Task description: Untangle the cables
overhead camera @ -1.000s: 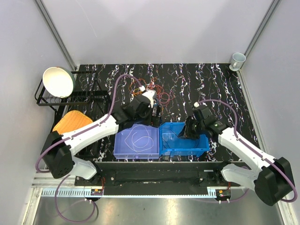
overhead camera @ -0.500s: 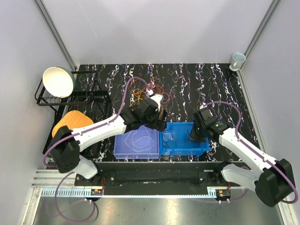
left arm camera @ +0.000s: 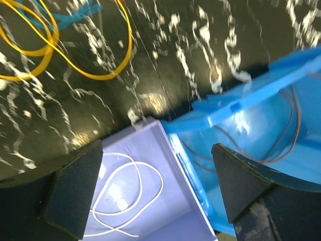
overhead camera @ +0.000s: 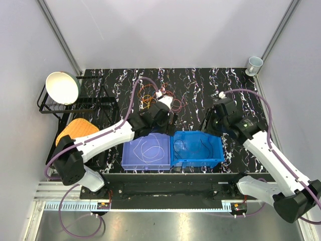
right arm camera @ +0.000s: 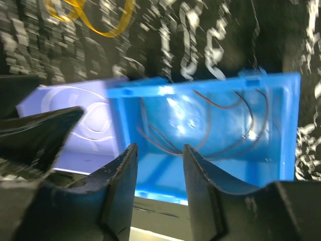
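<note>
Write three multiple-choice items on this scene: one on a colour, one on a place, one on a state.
1. The blue bin holds one cable, coloured:
A. white
B. reddish
C. green

2. The white cable lies:
A. in the lavender bin
B. in the blue bin
C. outside both bins

3. The left gripper is:
A. shut on a cable
B. shut, empty
C. open, empty

Answers:
1 B, a reddish strand curves over the blue floor.
2 A, its loop rests on the lavender floor.
3 C, the fingers stand wide apart with nothing between them.
</note>
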Robot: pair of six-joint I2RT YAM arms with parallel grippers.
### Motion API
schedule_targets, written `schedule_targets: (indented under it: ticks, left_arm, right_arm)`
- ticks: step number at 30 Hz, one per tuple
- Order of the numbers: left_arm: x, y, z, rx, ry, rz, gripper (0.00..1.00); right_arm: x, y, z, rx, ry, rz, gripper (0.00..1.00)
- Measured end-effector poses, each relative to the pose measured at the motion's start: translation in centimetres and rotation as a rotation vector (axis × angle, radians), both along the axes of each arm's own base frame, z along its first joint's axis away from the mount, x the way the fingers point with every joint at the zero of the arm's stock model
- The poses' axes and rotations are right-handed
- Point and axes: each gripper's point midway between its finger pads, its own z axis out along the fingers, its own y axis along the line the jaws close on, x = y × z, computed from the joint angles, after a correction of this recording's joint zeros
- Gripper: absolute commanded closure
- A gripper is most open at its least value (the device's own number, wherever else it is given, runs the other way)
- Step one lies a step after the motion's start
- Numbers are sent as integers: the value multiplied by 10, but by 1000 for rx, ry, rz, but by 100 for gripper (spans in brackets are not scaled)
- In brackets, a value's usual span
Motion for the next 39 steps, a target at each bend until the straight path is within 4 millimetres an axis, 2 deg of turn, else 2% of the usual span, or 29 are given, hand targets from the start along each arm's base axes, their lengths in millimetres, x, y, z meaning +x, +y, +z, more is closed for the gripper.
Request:
schedule_targets:
  ticks: [4, 8, 11, 13, 18, 24, 39]
  left_arm:
    - [16, 4, 18, -5, -51, 41, 5]
    - [39, 21, 22, -3, -60, 113, 6]
    - [63, 36, 18, 14, -49, 182, 8]
    - [78, 44, 10, 29, -34, 217, 10]
    - [110, 60, -21, 78, 28, 288, 12]
    - [133, 61, -55, 119, 86, 311, 20]
    - [151, 59, -109, 129, 199, 307, 35]
  right_arm:
    - [6, 3, 26, 27, -66, 16, 43]
    - [5, 2, 28, 22, -77, 27, 43]
    - [4, 2, 24, 16, -69, 30, 42]
    - [2, 2, 19, 14, -57, 34, 42]
    - [-2, 1, 9, 5, -36, 47, 41]
    - [-3, 0, 5, -7, -32, 58, 41]
    - [5, 5, -11, -30, -15, 84, 41]
